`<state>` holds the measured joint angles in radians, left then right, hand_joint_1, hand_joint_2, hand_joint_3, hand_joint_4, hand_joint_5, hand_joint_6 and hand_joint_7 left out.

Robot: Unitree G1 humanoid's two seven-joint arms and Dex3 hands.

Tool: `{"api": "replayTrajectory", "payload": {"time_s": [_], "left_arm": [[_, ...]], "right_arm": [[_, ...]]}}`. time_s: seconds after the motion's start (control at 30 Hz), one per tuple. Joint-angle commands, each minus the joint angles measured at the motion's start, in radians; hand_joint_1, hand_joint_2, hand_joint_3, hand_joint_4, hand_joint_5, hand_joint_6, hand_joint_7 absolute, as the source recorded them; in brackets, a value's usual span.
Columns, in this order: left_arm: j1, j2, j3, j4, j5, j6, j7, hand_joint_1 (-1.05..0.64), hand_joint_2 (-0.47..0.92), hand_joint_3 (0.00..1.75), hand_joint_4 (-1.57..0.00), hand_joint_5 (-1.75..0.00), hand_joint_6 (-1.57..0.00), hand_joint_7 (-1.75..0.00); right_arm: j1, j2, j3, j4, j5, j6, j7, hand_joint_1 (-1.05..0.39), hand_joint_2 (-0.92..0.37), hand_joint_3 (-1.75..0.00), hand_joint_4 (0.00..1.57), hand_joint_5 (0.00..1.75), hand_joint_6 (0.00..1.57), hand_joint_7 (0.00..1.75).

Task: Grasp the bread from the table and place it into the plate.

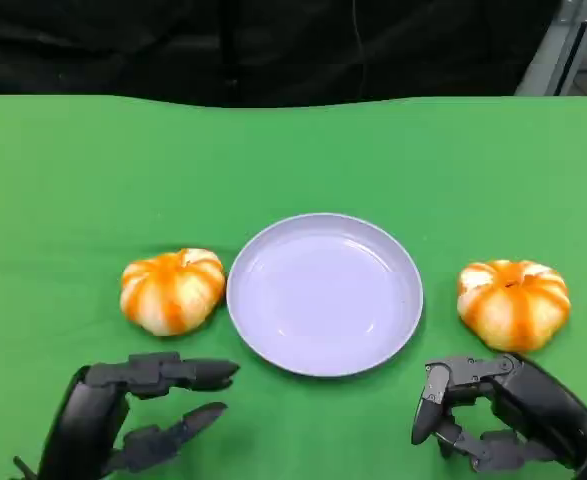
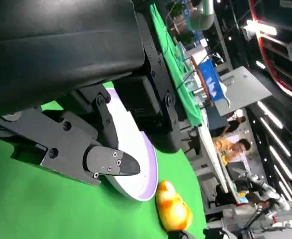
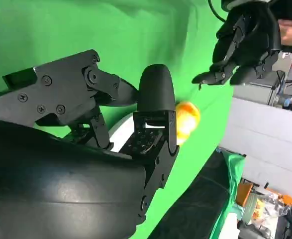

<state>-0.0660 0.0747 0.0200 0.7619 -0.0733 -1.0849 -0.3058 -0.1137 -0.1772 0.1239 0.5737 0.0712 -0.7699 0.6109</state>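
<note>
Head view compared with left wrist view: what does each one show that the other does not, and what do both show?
Head view alone: the bread left of the plate, and the right hand hanging closed near the table's front edge. Left wrist view alone: a room beyond the table with people and benches. Both: the lavender plate, bare inside, the bread right of the plate, the green table cover, and the left hand, open and holding nothing.

Robotics lab or large test hall. Table (image 1: 73,170) covered in green cloth, black curtain (image 1: 273,45) behind its far edge. Left wrist view: more green-covered tables (image 2: 178,64) in a row, long ceiling strip lights (image 2: 272,112), seated people (image 2: 230,147), another robot arm (image 2: 265,186).
</note>
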Motion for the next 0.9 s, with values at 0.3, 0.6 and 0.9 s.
{"api": "replayTrajectory", "payload": {"time_s": [0.3,0.6,0.9], "left_arm": [[-0.029,0.029,0.051,0.005,0.004,0.012,0.032,-0.37,0.92,0.07,-0.84,-0.11,-0.76,0.0],[-0.029,0.028,0.054,0.004,0.01,0.013,0.037,-0.37,0.92,0.07,-0.85,-0.08,-0.75,0.0],[-0.034,0.033,0.06,0.0,0.011,0.012,0.042,-0.37,0.92,0.07,-0.86,-0.06,-0.75,0.0]], "right_arm": [[0.0,-0.021,-0.008,0.003,0.01,0.0,0.005,-0.11,-0.75,-0.77,0.73,1.66,0.81,1.15],[0.0,-0.021,-0.008,0.003,0.01,0.0,0.006,-0.11,-0.75,-0.77,0.73,1.66,0.81,1.16],[0.0,-0.02,-0.008,0.004,0.008,-0.003,0.004,-0.11,-0.75,-0.77,0.73,1.66,0.8,1.16]]}}
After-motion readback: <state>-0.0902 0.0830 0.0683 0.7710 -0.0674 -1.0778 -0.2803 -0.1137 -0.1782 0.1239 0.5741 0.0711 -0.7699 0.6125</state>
